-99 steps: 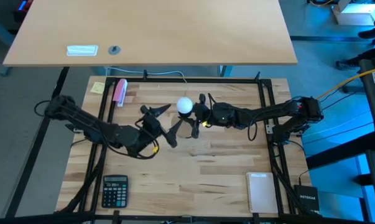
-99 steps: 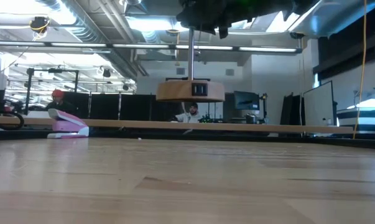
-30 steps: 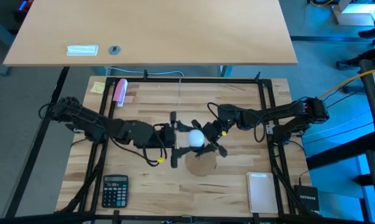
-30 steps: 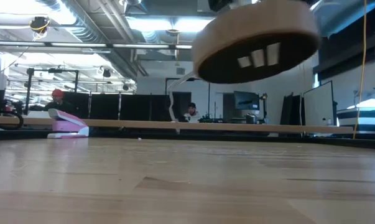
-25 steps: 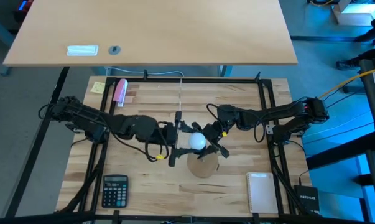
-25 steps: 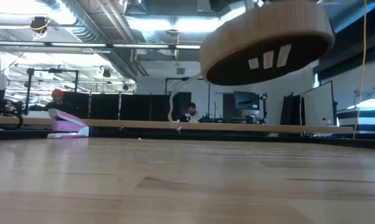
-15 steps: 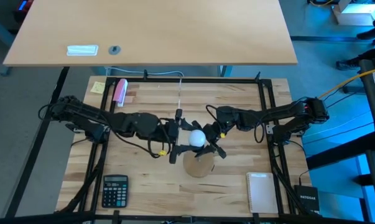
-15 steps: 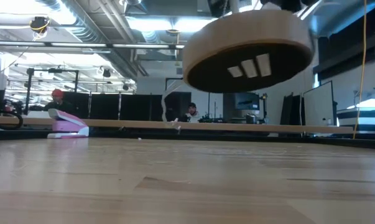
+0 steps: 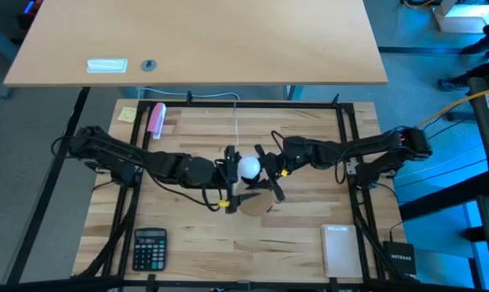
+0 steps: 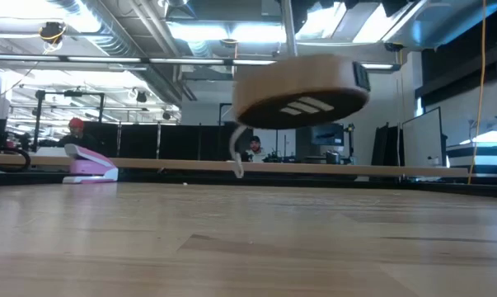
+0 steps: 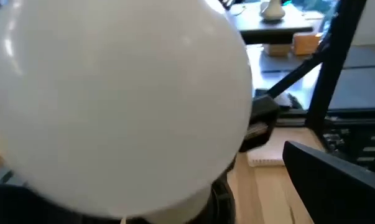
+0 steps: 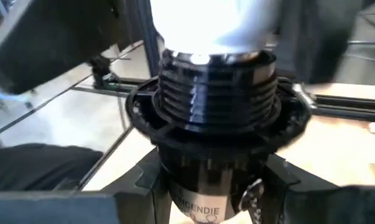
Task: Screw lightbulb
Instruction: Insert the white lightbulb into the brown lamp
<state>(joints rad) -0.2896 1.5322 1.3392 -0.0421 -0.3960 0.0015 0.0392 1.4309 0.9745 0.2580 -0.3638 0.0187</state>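
Locate the lightbulb (image 9: 249,167) directly on top of the socket (image 12: 215,99), screw base down in the threaded black collar, globe upward. Treat as seated. Depth of thread engagement not readable from these views.

Note the right end effector (image 9: 264,180) closed on the socket body just below the collar, with a finger (image 12: 137,183) on either side. Probable reason for this grip: to lock the socket against rotation and present its opening squarely to the other arm.

Note the wooden disc (image 10: 300,91) under the socket, carried clear of the bench (image 10: 248,239) and slightly tilted. Likely purpose of the lift: to give both arms room around the socket, with nothing dragging on the bench. Observe the white cord (image 10: 236,157) hanging free beside the disc.

Note the left end effector (image 9: 231,177) on the side of the socket opposite the right arm, level with the globe, fingers spread wide and apart from the glass. In the left wrist view, see one dark finger (image 11: 336,168) well clear of the globe. Read as an open, non-gripping stance, most likely for resetting the wrist between turns or for letting go after a final turn. Cannot tell which.

For any further turn, close lightly on the widest part of the globe to limit slip on the frosted surface. Hold the socket clamp firm. Otherwise, risk of disc and socket spinning together with the bulb.
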